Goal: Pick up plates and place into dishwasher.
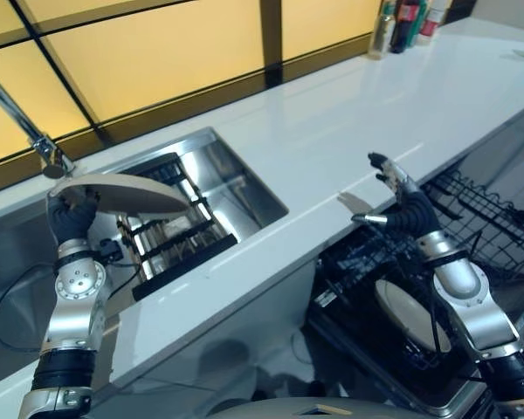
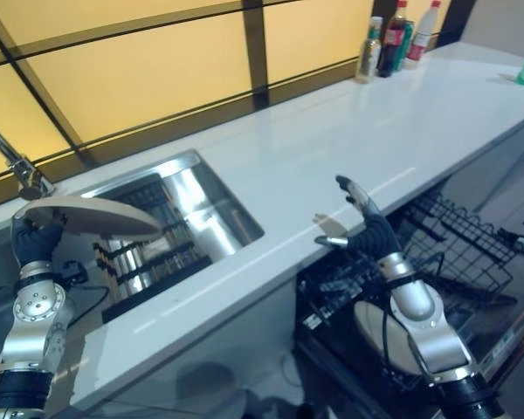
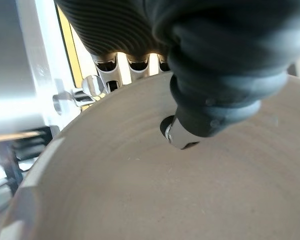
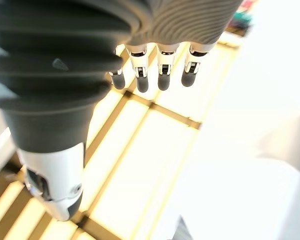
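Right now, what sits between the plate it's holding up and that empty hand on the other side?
In the left eye view, between the plate in the left hand and the open right hand lie the sink with its dark rack, then bare white counter.

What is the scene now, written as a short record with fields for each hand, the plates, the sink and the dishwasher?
left hand: shut on round beige plate, held above the sink
right hand: open, empty, above the counter edge
steel sink: holds a black dish rack
dishwasher: black wire rack pulled out below the white counter
second beige plate: already in the lower rack
bottles: far end of the counter
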Motion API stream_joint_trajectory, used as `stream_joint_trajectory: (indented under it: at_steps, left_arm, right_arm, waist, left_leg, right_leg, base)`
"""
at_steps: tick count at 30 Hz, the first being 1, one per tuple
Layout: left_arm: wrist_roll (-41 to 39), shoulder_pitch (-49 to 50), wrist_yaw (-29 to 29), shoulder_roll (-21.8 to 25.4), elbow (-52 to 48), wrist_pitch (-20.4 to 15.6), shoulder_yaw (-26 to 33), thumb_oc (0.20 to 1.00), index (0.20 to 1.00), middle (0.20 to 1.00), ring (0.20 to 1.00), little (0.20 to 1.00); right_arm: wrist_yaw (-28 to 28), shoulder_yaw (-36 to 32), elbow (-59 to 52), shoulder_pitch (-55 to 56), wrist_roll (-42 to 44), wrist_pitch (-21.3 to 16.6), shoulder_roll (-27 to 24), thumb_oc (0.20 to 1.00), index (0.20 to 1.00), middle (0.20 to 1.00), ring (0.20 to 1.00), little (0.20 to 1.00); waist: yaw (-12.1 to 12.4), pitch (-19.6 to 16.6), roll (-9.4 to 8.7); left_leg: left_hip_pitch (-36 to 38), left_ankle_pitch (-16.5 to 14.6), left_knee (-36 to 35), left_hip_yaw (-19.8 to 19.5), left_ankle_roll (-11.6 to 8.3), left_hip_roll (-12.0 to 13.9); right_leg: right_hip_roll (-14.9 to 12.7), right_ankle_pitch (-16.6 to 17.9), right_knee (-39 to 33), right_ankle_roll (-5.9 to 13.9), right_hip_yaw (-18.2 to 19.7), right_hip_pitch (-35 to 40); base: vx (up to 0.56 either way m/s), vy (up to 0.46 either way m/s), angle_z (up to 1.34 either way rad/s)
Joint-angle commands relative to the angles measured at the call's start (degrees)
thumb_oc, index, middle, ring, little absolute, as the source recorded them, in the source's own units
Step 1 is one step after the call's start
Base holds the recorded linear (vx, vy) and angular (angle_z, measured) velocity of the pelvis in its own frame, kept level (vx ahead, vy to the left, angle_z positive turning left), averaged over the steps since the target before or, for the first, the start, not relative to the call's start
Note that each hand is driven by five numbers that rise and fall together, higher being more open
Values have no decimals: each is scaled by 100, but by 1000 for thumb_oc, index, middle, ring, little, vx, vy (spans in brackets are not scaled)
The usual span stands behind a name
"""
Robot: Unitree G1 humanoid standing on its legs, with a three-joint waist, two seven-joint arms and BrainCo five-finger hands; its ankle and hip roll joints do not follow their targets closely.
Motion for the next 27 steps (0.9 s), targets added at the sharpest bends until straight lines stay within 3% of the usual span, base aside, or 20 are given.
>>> stream_joint_trajectory:
  at_steps: [1,14,21,27]
  left_arm:
    - [-186,-234,-155,201,-406,-480,-157,200,200,200,200,200]
    - [-609,-347,-792,-374,-893,-72,-969,200,200,200,200,200]
    - [-665,-318,-848,-557,-965,111,-1375,200,200,200,200,200]
    - [-791,-425,-678,-621,-1040,255,-1662,200,200,200,200,200]
  right_arm:
    - [-140,240,-493,-573,164,-445,138,1000,1000,1000,1000,1000]
    - [403,1399,-331,-1530,242,54,393,1000,1000,1000,1000,1000]
    - [800,2009,-146,-1749,367,580,538,1000,1000,1000,1000,1000]
    - [627,2455,-136,-1895,397,953,757,1000,1000,1000,1000,1000]
  waist:
    - [282,-338,-236]
    - [762,-355,-424]
    - [875,-288,-500]
    - [896,-240,-542]
  left_leg:
    - [-297,84,-151,-272,86,-428]
    - [-338,203,-150,-598,31,-482]
    - [-356,223,-115,-655,25,-485]
    - [-379,255,-125,-646,22,-466]
  right_leg:
    - [-56,-749,563,414,-35,51]
    - [-97,-741,488,362,-589,261]
    - [-99,-704,438,359,-663,307]
    - [-71,-666,385,358,-644,314]
  base:
    - [-61,-64,25]
    - [-42,-55,26]
    - [-32,-39,12]
    - [-21,-31,5]
